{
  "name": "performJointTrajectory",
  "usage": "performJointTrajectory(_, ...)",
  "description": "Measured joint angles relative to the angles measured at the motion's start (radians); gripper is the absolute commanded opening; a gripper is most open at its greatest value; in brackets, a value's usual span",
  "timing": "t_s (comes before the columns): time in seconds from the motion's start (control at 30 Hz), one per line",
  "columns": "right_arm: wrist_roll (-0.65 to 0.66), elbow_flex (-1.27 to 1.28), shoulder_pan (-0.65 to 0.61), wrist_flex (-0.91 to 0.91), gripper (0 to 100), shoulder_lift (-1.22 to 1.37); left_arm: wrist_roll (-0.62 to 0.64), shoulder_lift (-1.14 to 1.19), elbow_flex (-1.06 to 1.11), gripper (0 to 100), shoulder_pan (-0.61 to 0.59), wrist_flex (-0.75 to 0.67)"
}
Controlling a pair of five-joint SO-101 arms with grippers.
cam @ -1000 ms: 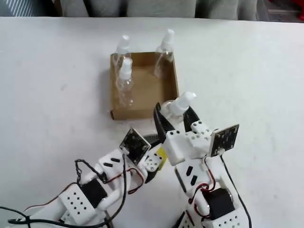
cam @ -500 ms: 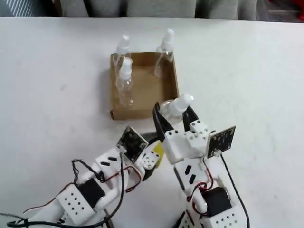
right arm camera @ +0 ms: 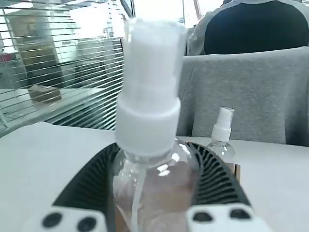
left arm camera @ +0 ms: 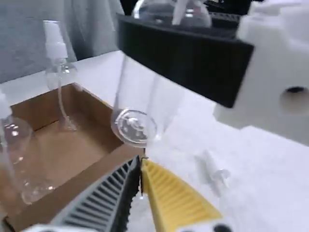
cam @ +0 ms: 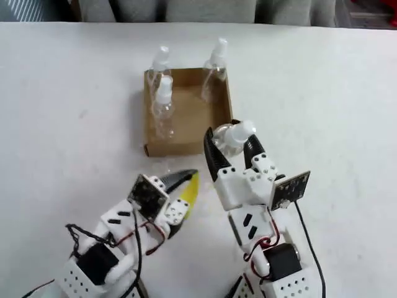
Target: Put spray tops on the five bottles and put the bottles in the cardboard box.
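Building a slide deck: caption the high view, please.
Right arm jaws grip a spray-topped bottle beside the cardboard box holding three bottles; left arm jaws shut nearby.

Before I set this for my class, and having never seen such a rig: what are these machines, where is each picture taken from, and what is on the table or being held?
These are two small robot arms side by side at a white table. One picture looks down from a fixed camera above. The other two come from a camera on each arm's wrist. On the table sits an open cardboard box with three bottles standing in it, spray tops on. The right hand grips a fourth bottle, also topped, by the box's near right corner. The left hand, with one yellow finger, is shut, just in front of the box.
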Motion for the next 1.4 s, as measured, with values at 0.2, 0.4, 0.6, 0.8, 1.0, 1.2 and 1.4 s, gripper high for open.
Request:
performJointTrajectory(0.2, 0.0, -0.077, 0.006, -0.002, 1.5, 0.14, 0.0, -0.003, 0.0, 2, -0.16, 0.002)
performJointTrajectory(0.4, 0.0, -0.186, 0.026, -0.051, 1.5, 0.374, 0.0, -0.006, 0.0, 2, -0.384, 0.005)
performJointTrajectory(0.6, 0.0, -0.196, 0.026, -0.201, 1.5, 0.546, 0.0, -0.009, 0.052, 2, -0.611, 0.005)
performJointTrajectory(0.8, 0.0, -0.199, 0.08, -0.377, 1.5, 0.732, -0.006, -0.012, 0.124, 2, -0.764, -0.028)
performJointTrajectory(1.0, 0.0, -0.334, 0.1, -0.428, 1.5, 0.962, -0.006, -0.009, 0.124, 2, -0.818, -0.032)
performJointTrajectory(1.2, 0.0, -0.479, 0.107, -0.428, 1.5, 1.165, -0.006, -0.009, 0.124, 2, -0.818, -0.032)
performJointTrajectory(1.4, 0.0, -0.542, 0.109, -0.577, 1.5, 1.346, -0.006, -0.009, 0.124, 2, -0.818, -0.032)
